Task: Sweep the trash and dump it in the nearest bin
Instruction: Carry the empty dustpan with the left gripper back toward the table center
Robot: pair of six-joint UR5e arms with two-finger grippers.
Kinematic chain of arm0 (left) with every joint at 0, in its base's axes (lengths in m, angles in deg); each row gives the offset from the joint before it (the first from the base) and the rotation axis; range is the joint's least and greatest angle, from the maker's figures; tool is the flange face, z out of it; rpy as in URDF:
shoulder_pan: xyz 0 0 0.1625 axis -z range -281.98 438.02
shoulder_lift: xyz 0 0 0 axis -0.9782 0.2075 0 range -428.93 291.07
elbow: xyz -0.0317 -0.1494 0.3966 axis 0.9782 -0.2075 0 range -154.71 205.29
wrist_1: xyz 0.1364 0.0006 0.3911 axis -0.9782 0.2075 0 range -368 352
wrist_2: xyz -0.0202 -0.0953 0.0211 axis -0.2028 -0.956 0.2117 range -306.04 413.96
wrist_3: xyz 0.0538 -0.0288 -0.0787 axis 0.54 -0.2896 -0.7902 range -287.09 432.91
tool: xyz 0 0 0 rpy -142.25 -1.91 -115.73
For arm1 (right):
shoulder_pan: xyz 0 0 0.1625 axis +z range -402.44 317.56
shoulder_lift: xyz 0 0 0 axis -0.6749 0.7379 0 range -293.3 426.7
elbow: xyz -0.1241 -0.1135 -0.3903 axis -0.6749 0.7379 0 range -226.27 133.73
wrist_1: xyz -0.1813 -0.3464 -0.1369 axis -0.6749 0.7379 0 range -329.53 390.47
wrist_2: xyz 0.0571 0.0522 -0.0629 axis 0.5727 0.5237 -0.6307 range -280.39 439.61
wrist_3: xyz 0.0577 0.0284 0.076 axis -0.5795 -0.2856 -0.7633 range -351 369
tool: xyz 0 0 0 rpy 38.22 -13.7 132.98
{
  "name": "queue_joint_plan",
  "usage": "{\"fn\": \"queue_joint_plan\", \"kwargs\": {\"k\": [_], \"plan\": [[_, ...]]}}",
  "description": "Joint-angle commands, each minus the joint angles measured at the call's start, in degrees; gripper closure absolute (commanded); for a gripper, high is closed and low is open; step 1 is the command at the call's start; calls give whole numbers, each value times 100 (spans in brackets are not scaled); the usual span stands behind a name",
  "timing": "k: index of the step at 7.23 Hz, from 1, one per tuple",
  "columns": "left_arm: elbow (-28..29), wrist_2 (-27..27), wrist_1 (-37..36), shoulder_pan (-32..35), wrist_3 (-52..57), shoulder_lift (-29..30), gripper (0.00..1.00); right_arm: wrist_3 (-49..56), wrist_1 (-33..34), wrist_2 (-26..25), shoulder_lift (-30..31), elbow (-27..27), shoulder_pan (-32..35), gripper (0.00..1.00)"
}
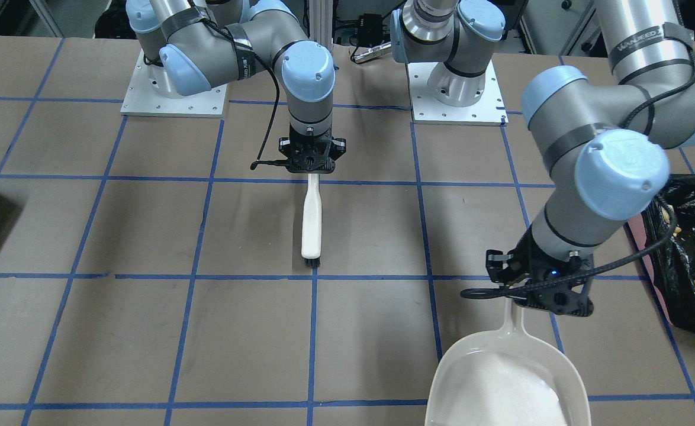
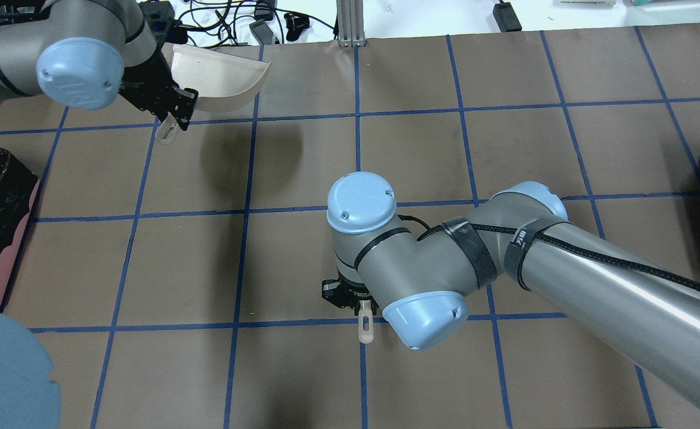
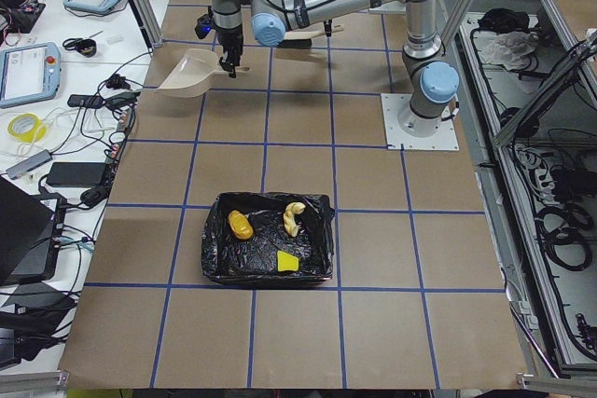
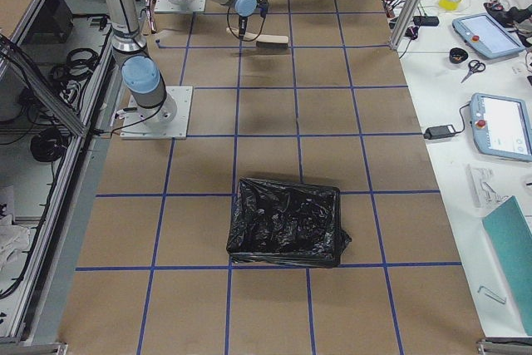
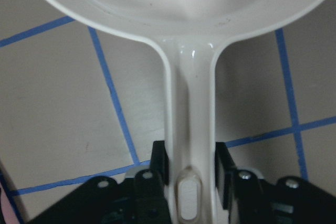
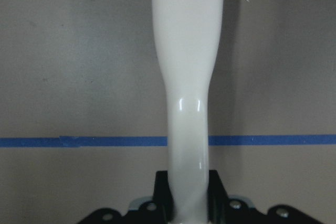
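Left end effector (image 5: 191,166): fingers pinching the handle of the white dustpan (image 1: 507,384), pan raised off the tabletop (image 1: 146,331)
Right end effector (image 6: 189,192): clamped on the handle of the white brush (image 1: 311,219), bristle end pointing away from the robot's base
Trash: potato lump (image 3: 241,224), braided pastry (image 3: 294,219) and yellow-green sponge bit (image 3: 287,262), all lying inside the bin
Bin (image 3: 256,263): black-bag lined, at the tabletop end on the robot's left

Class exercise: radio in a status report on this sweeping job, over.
Left end effector shut on dustpan; right end effector shut on brush. Trash in bin. No obstacle seen.
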Motion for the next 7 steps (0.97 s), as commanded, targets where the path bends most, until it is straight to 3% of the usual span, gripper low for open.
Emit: {"fn": "queue_joint_plan", "kwargs": {"k": [1,5,7], "plan": [[37,-471,-286,505,-760,320,100,9,14,8,-11,-8,1,47],[256,-624,-745,1339,-1772,689,100,-17,6,8,6,36,1,38],[361,-633,-859,1736,-2263,918,100,-61,-29,-36,137,123,-25,24]]}}
